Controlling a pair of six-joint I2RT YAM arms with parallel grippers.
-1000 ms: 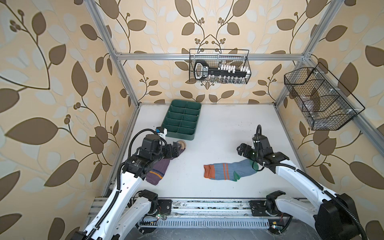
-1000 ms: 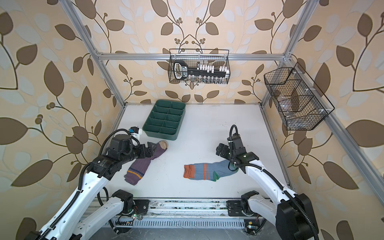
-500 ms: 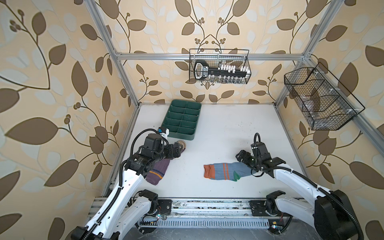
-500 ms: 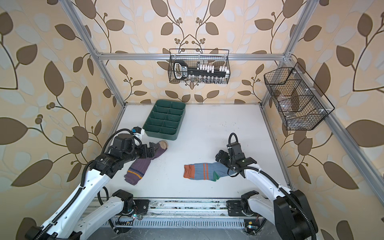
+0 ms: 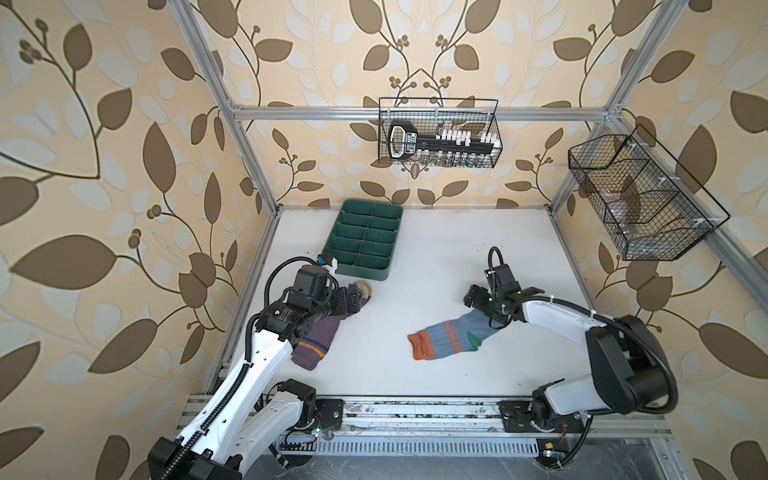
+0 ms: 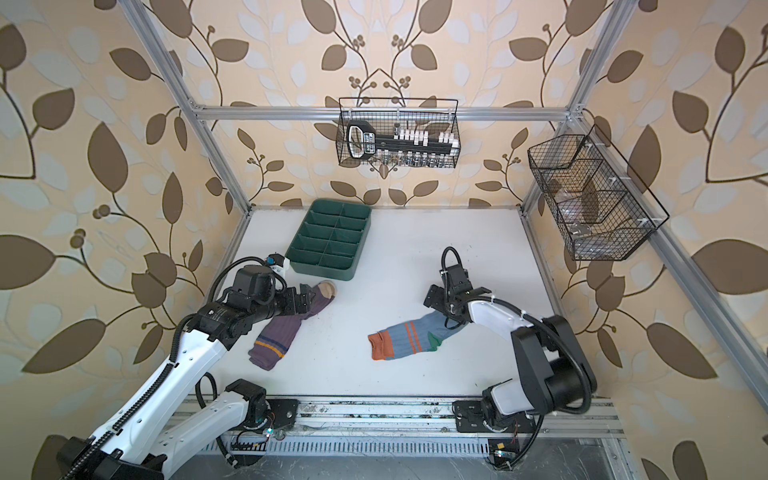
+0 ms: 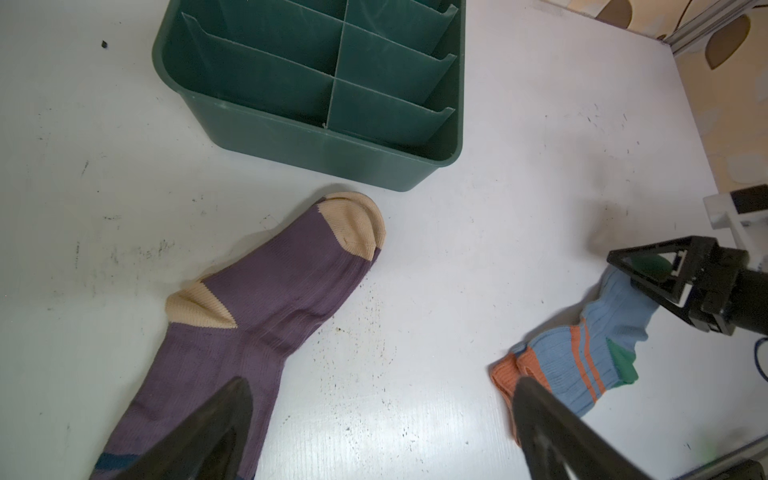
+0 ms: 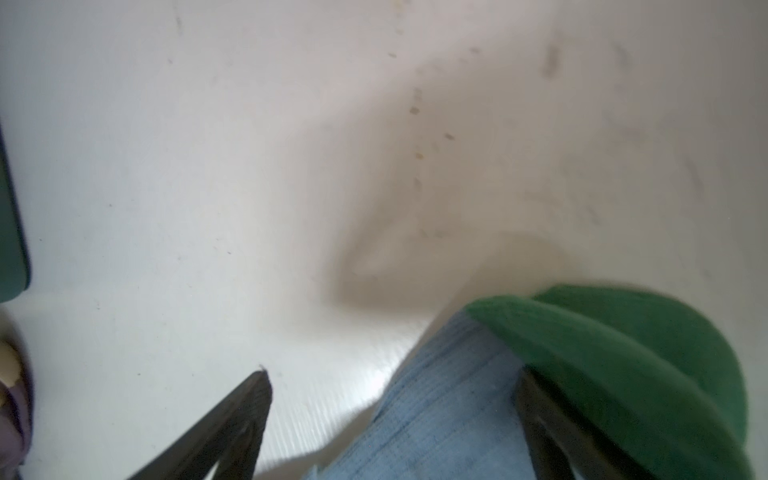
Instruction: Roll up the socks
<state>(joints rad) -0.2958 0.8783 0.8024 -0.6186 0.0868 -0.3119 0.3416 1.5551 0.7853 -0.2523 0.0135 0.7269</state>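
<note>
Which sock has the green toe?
The light blue sock with the orange cuff, on the right in both top views; the purple sock has a beige toe.

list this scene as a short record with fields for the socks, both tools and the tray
purple sock: unrolled, flat on the table, beige toe near the green tray
light blue sock: unrolled, orange cuff on the table, green toe end at the right tool
left tool: open, above the purple sock
right tool: open, astride the light blue sock's toe end
green tray: divided, visible compartments empty
rolled so far: none
</note>
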